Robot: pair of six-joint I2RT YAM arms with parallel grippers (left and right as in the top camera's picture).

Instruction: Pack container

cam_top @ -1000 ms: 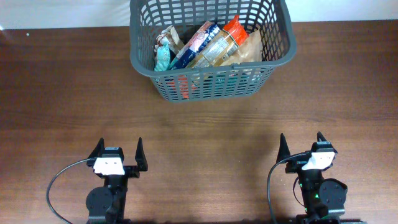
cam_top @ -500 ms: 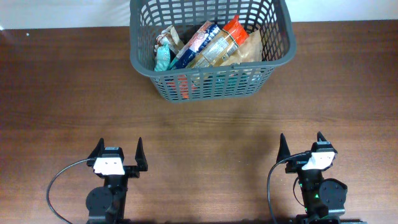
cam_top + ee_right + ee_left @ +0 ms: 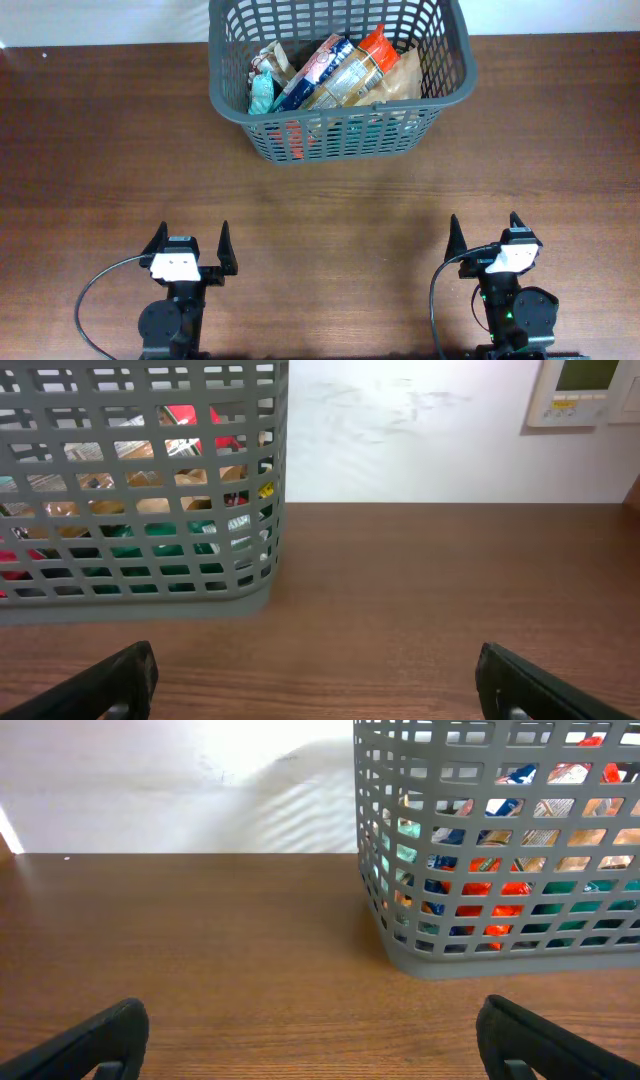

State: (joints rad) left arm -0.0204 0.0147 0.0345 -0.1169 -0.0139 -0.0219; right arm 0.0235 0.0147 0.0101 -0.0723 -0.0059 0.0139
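The container (image 3: 452,78), a dark grey slotted basket, stands at the far middle of the wooden table and holds several snack packets (image 3: 340,75). It also shows in the left wrist view (image 3: 385,900) at the right and in the right wrist view (image 3: 262,520) at the left. My left gripper (image 3: 190,243) is open and empty near the front edge, far from the basket; its fingers frame the left wrist view (image 3: 320,1030). My right gripper (image 3: 483,233) is open and empty at the front right; it shows in the right wrist view (image 3: 320,670).
A white wall (image 3: 180,780) runs behind the table's far edge. A wall panel (image 3: 585,390) hangs at the upper right of the right wrist view. Bare wood (image 3: 330,210) lies between the grippers and the basket.
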